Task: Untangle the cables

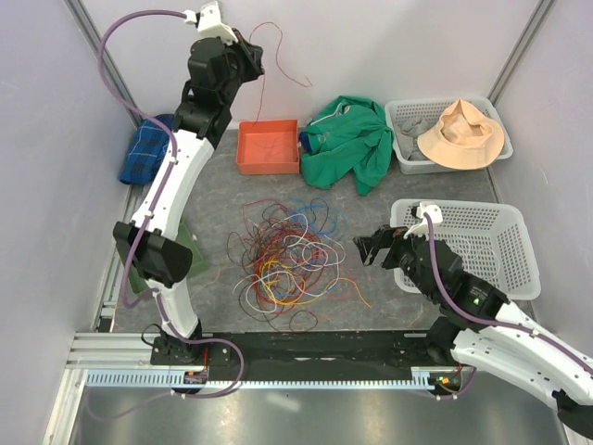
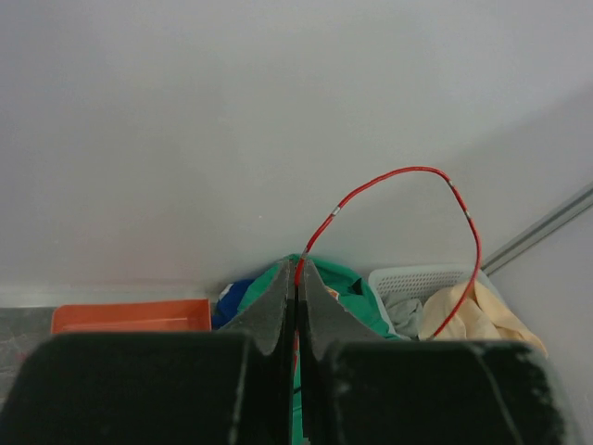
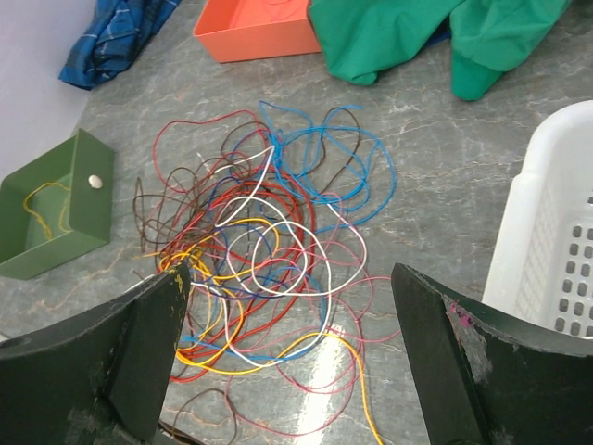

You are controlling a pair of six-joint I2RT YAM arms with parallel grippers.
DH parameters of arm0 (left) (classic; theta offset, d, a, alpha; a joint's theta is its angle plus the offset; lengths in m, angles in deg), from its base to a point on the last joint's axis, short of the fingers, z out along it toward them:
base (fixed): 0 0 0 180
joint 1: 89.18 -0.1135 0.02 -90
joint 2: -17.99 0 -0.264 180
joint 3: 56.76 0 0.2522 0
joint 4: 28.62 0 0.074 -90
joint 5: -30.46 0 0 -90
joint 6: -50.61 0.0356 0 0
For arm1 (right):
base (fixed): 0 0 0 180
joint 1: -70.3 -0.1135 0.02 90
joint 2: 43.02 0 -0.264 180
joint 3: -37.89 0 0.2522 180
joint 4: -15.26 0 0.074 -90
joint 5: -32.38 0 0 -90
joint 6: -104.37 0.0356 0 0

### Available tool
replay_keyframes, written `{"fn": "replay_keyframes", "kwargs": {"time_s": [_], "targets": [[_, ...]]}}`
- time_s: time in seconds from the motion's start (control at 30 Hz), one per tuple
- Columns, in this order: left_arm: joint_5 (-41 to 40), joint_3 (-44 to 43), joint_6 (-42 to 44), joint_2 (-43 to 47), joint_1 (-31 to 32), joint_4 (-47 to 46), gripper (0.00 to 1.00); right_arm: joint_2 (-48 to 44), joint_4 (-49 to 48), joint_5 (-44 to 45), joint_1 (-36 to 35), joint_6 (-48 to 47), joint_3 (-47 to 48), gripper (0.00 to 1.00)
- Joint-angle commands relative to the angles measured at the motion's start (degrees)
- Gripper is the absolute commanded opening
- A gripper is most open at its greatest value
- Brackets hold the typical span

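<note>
A tangle of thin cables [image 1: 289, 258] in red, yellow, blue, white and brown lies on the table's middle; it also shows in the right wrist view [image 3: 269, 250]. My left gripper [image 1: 248, 57] is raised high at the back, above the orange tray [image 1: 269, 148], and is shut on one red cable [image 1: 278, 57] that loops free in the air. In the left wrist view the red cable [image 2: 408, 176] rises from between the closed fingertips [image 2: 298, 278]. My right gripper [image 1: 369, 248] is open and empty, just right of the tangle, its fingers [image 3: 157, 334] wide apart beside the pile's right edge.
A green box [image 3: 56, 218] with a yellow wire stands left of the tangle. A green cloth [image 1: 352, 139], a blue cloth [image 1: 144, 148], a white basket with a tan hat [image 1: 463, 134] and a second white basket [image 1: 482, 246] lie around.
</note>
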Motion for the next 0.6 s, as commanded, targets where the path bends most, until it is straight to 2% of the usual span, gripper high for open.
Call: {"fn": "replay_keyframes", "kwargs": {"time_s": [0.0, 0.17, 0.47, 0.57], "targets": [[3.3, -2.0, -3.6, -3.0, -1.1, -5.7, 0.02, 0.5, -2.5, 3.5, 0.0, -1.7, -0.1, 0.98], [5.8, -5.6, -6.3, -10.5, -4.2, -7.0, 0.02, 0.7, -3.7, 6.1, 0.0, -2.3, -1.4, 0.98], [7.6, -4.2, -10.7, -18.9, -8.4, -11.3, 0.02, 4.9, -5.4, 9.4, 0.0, -3.8, -2.0, 0.98], [10.2, -3.2, -15.4, -20.7, -10.3, -14.8, 0.02, 6.6, -6.7, 9.7, 0.0, -3.5, -2.8, 0.98]]}}
